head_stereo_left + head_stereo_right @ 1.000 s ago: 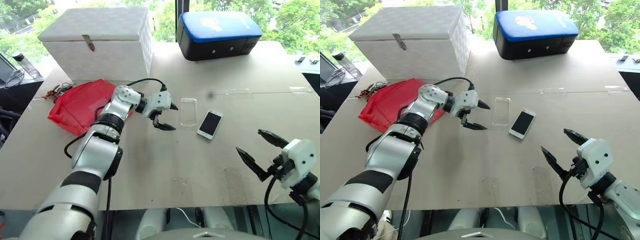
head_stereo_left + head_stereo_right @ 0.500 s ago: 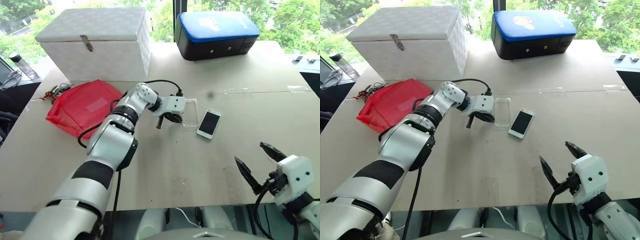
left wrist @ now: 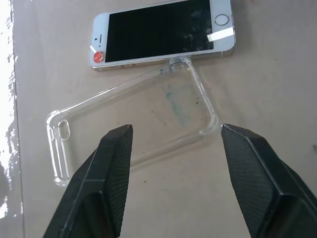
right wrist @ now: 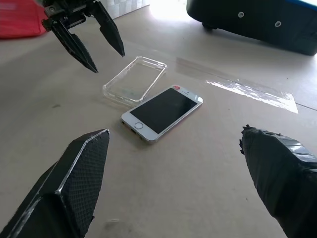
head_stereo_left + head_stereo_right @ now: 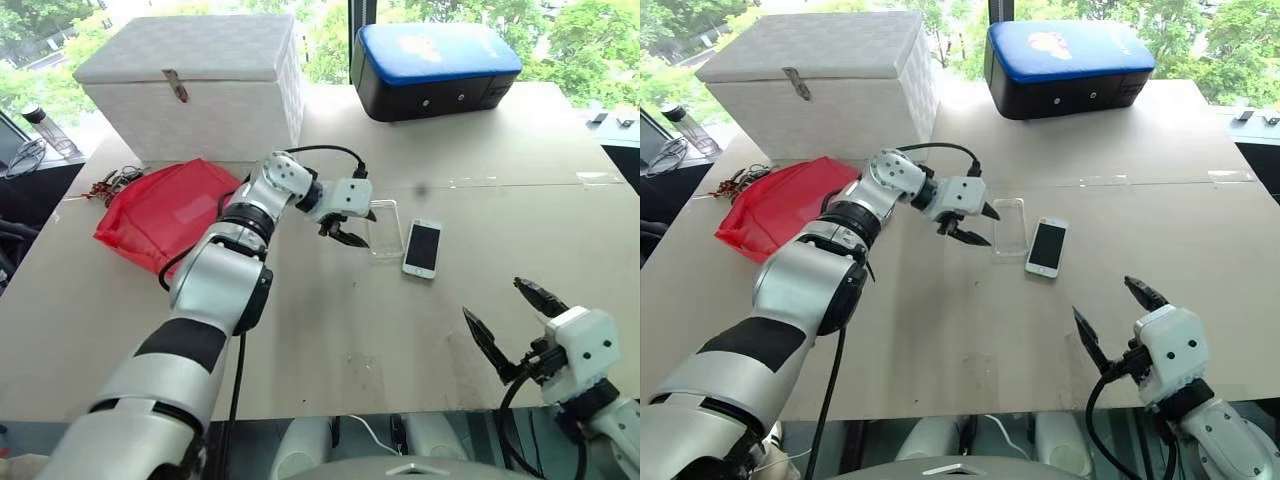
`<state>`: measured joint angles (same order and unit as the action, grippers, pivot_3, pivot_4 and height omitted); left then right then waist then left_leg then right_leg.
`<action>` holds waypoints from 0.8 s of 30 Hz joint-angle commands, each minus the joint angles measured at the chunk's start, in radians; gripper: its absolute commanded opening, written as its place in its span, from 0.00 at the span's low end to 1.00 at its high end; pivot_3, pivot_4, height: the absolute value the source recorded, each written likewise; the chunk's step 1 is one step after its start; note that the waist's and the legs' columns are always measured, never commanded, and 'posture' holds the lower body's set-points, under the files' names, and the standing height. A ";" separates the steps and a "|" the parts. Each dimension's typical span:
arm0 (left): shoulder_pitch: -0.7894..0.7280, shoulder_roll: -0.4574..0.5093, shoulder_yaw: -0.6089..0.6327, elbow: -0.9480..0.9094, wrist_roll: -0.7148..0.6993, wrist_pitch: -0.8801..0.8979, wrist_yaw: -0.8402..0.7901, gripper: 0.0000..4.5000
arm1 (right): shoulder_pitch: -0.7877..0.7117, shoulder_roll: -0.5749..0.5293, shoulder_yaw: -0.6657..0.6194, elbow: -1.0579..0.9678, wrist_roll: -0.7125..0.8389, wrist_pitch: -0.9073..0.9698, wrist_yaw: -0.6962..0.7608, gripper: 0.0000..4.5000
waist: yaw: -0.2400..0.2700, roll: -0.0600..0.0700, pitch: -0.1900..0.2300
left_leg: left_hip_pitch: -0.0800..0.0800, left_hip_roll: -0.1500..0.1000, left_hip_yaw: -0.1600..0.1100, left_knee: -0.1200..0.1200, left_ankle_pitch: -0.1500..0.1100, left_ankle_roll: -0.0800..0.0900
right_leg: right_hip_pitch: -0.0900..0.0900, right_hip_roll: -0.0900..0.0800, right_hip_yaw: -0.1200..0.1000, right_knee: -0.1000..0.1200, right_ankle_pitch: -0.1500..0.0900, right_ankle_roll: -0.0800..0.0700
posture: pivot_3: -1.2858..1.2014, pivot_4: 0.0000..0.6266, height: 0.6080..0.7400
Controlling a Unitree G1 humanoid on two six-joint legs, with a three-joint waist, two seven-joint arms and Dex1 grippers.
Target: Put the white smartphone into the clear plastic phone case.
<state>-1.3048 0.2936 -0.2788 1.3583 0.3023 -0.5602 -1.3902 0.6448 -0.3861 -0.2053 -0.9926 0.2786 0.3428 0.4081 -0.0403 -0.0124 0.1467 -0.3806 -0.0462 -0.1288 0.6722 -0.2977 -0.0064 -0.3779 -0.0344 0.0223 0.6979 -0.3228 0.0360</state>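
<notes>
The white smartphone [image 5: 423, 248] lies screen up on the tan table, right of the middle. The clear plastic phone case [image 5: 384, 228] lies flat just left of it, slightly askew. In the left wrist view one corner of the case [image 3: 133, 129] touches the phone's long edge [image 3: 161, 32]. My left gripper [image 5: 368, 230] hovers at the case's left side, tilted down and open, with nothing between its fingers [image 3: 116, 148]. My right gripper [image 5: 495, 302] stands wide open and empty near the table's front edge, well short of the phone [image 4: 162, 113].
A red pouch [image 5: 160, 210] lies at the left, with a small dark tangle [image 5: 112, 182] beside it. A white box [image 5: 195, 85] stands at the back left and a blue-topped black case [image 5: 435, 68] at the back right. The case and the phone lie between my grippers.
My left gripper reached right to the case, shut half a second ago, and now stands open again. The case has turned and slid against the phone, which now lies straighter. The right gripper has hardly moved.
</notes>
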 commanded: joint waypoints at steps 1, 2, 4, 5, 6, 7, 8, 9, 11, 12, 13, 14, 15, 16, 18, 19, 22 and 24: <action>-0.030 -0.008 -0.046 -0.005 0.071 -0.041 0.057 0.58 | 0.070 -0.023 -0.055 -0.039 0.034 -0.040 0.059 1.00 | 0.001 0.000 0.000 | 0.000 0.000 0.000 0.000 0.000 0.000 | 0.000 0.000 0.000 0.000 0.000 0.000 | 0.52 0.24 1.00; -0.029 -0.014 -0.061 -0.002 0.092 -0.036 0.081 0.58 | 0.095 -0.028 -0.072 -0.046 0.048 -0.050 0.079 1.00 | 0.002 0.000 0.000 | -0.001 0.000 -0.001 0.000 0.000 0.000 | 0.000 0.000 -0.001 0.000 0.000 0.000 | 0.52 0.24 1.00; -0.027 -0.026 -0.092 0.005 0.135 -0.026 0.141 0.58 | 0.146 -0.039 -0.100 -0.054 0.082 -0.088 0.112 1.00 | 0.002 -0.001 0.000 | -0.001 -0.001 -0.001 0.000 0.000 0.000 | 0.000 0.000 -0.001 0.000 0.000 0.000 | 0.52 0.24 1.00; -0.026 -0.033 -0.109 0.009 0.160 -0.022 0.176 0.58 | 0.172 -0.046 -0.111 -0.055 0.095 -0.111 0.126 1.00 | 0.002 -0.001 0.000 | 0.000 -0.001 -0.001 0.000 0.000 0.000 | 0.000 0.000 -0.001 0.000 0.000 0.000 | 0.52 0.24 1.00; -0.026 -0.037 -0.123 0.012 0.180 -0.018 0.203 0.58 | 0.190 -0.050 -0.118 -0.055 0.103 -0.128 0.133 1.00 | 0.002 -0.001 0.000 | 0.000 -0.001 -0.001 0.000 0.000 0.000 | 0.000 0.000 0.000 0.000 0.000 0.000 | 0.52 0.24 1.00; -0.026 -0.042 -0.134 0.014 0.197 -0.015 0.226 0.58 | 0.203 -0.052 -0.121 -0.055 0.104 -0.140 0.134 1.00 | 0.002 -0.001 0.000 | 0.000 -0.001 -0.001 0.000 0.000 0.000 | 0.001 0.000 0.000 0.000 0.000 0.001 | 0.52 0.24 1.00; -0.025 -0.048 -0.143 0.016 0.210 -0.011 0.245 0.58 | 0.212 -0.053 -0.121 -0.055 0.099 -0.152 0.130 1.00 | 0.002 -0.001 0.000 | 0.001 -0.001 -0.001 0.000 0.000 0.000 | 0.002 0.000 -0.001 0.000 0.000 0.001 | 0.52 0.24 1.00; -0.025 -0.053 -0.148 0.018 0.218 -0.008 0.260 0.58 | 0.220 -0.054 -0.117 -0.055 0.096 -0.161 0.126 1.00 | 0.002 -0.001 0.000 | 0.002 -0.001 -0.001 0.001 0.000 0.000 | 0.003 0.000 -0.001 0.000 0.000 0.001 | 0.52 0.24 1.00; -0.024 -0.062 -0.151 0.021 0.227 -0.002 0.280 0.46 | 0.235 -0.056 -0.105 -0.055 0.086 -0.179 0.118 1.00 | 0.006 -0.001 -0.001 | 0.003 -0.001 -0.001 0.001 -0.002 0.004 | 0.005 0.000 -0.001 0.000 -0.001 0.001 | 0.52 0.24 1.00; -0.023 -0.065 -0.147 0.022 0.227 0.002 0.281 0.41 | 0.240 -0.057 -0.097 -0.055 0.080 -0.187 0.112 1.00 | 0.006 -0.001 -0.001 | 0.004 -0.001 -0.002 0.001 -0.002 0.004 | 0.005 0.000 -0.001 0.000 -0.001 0.001 | 0.52 0.24 1.00; -0.022 -0.068 -0.135 0.022 0.217 0.006 0.263 0.30 | 0.244 -0.059 -0.088 -0.055 0.076 -0.193 0.107 1.00 | 0.006 -0.001 -0.001 | 0.004 -0.001 -0.002 0.002 -0.002 0.004 | 0.006 0.000 -0.002 0.000 -0.001 0.001 | 0.52 0.24 1.00; -0.021 -0.069 -0.124 0.023 0.208 0.008 0.248 0.20 | 0.246 -0.061 -0.077 -0.055 0.071 -0.197 0.101 1.00 | 0.005 -0.001 -0.001 | 0.004 -0.001 -0.002 0.002 -0.002 0.004 | 0.006 0.000 -0.002 0.001 -0.001 0.001 | 0.52 0.24 1.00; -0.020 -0.070 -0.109 0.023 0.193 0.012 0.226 0.08 | 0.243 -0.065 -0.066 -0.055 0.070 -0.196 0.096 1.00 | 0.005 -0.001 0.000 | 0.003 -0.001 -0.002 0.002 -0.002 0.004 | 0.006 0.000 -0.002 0.001 -0.001 0.001 | 0.52 0.24 1.00; -0.018 -0.072 -0.092 0.023 0.174 0.021 0.200 0.01 | 0.236 -0.069 -0.056 -0.055 0.068 -0.189 0.091 1.00 | 0.004 -0.001 0.000 | 0.003 -0.001 -0.002 0.003 -0.002 0.004 | 0.005 0.000 -0.002 0.001 -0.001 0.001 | 0.52 0.24 1.00; -0.015 -0.076 -0.054 0.022 0.135 0.043 0.145 0.00 | 0.204 -0.080 -0.042 -0.055 0.070 -0.163 0.080 1.00 | 0.002 -0.001 0.000 | 0.002 -0.001 -0.002 0.003 -0.002 0.003 | 0.005 0.000 -0.002 0.001 -0.001 0.001 | 0.52 0.24 1.00; -0.014 -0.078 -0.036 0.021 0.117 0.054 0.120 0.00 | 0.182 -0.088 -0.043 -0.055 0.086 -0.146 0.078 1.00 | -0.001 -0.001 0.000 | 0.002 -0.001 -0.002 0.003 0.000 0.001 | 0.005 0.000 -0.002 0.000 -0.001 0.001 | 0.52 0.24 1.00; -0.009 -0.081 0.005 0.015 0.077 0.079 0.064 0.00 | 0.110 -0.128 -0.093 -0.039 0.153 -0.092 0.102 1.00 | -0.002 -0.002 0.000 | 0.002 -0.001 -0.002 0.003 0.000 0.000 | 0.004 -0.001 -0.002 0.000 -0.001 0.001 | 0.52 0.24 1.00; -0.002 -0.081 0.027 0.012 0.053 0.103 0.016 0.00 | 0.028 -0.189 -0.180 0.028 0.240 -0.062 0.144 1.00 | -0.001 -0.002 0.001 | 0.001 -0.001 -0.003 0.003 0.000 0.000 | 0.004 -0.001 -0.002 0.001 -0.001 0.001 | 0.52 0.24 1.00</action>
<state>-1.3085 0.2093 -0.2822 1.3844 0.3940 -0.4802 -1.3339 0.7130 -0.5400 -0.3036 -0.9917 0.4418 0.2613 0.5219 -0.0411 -0.0148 0.1474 -0.3795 -0.0475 -0.1316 0.6757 -0.2979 -0.0060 -0.3735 -0.0349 0.0196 0.6986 -0.3235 0.0372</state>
